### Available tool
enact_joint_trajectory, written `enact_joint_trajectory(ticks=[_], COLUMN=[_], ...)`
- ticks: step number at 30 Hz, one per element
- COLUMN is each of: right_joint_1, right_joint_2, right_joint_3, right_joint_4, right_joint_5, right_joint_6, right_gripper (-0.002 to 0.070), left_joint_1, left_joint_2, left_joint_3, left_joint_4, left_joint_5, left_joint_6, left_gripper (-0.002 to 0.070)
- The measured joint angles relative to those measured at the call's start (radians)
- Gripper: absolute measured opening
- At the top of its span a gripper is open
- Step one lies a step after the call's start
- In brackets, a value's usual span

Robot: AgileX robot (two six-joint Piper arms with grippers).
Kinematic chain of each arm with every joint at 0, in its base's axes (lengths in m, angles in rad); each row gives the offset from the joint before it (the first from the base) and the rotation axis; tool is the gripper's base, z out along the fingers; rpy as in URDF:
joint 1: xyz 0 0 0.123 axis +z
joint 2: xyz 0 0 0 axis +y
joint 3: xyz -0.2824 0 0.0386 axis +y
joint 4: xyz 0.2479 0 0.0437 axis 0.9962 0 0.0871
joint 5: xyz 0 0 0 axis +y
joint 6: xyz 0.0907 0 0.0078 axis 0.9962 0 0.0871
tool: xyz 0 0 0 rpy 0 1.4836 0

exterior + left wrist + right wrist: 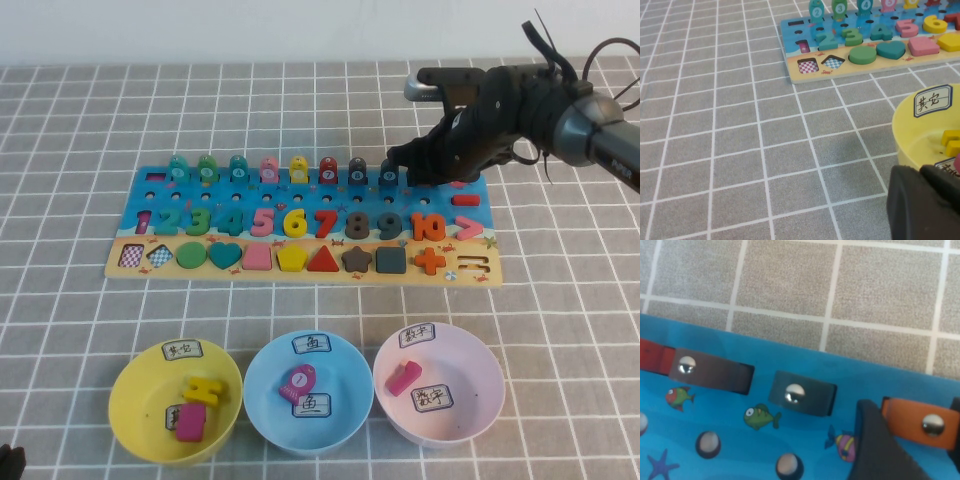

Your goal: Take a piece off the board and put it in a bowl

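Observation:
The number-and-shape board (150,268) lies across the middle of the table, with fish pegs along its far row. My right gripper (432,160) is down at the far right end of that row. In the right wrist view its fingers (875,440) stand against both ends of the orange fish piece (920,422), which still sits on the board (730,440). A dark teal piece (802,392) and a brown piece (710,372) sit beside it. My left gripper (920,200) is shut and empty, raised at the near left corner (8,462), next to the yellow bowl (920,130).
Three bowls stand in a row at the near edge: yellow (130,385) holding a yellow and a magenta piece, blue (262,385) holding a pink fish piece, pink (480,385) holding a pink piece. A grey checked cloth covers the table.

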Motion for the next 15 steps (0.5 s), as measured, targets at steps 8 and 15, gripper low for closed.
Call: enact_joint_trajectory(ticks=[8, 15], right_joint_1=[0.0, 0.0], right_joint_2=[0.0, 0.0], right_joint_3=[0.0, 0.0], right_joint_4=[-0.002, -0.002], right_joint_5=[0.0, 0.0], right_joint_6=[0.0, 0.0], right_gripper=[0.0231, 0.022], left_joint_1=[0.0, 0.0], left_joint_2=[0.0, 0.0], left_joint_3=[0.0, 0.0], left_joint_4=[0.0, 0.0], left_joint_5=[0.0, 0.0], left_joint_6=[0.0, 0.0], left_gripper=[-0.0001, -0.0001])
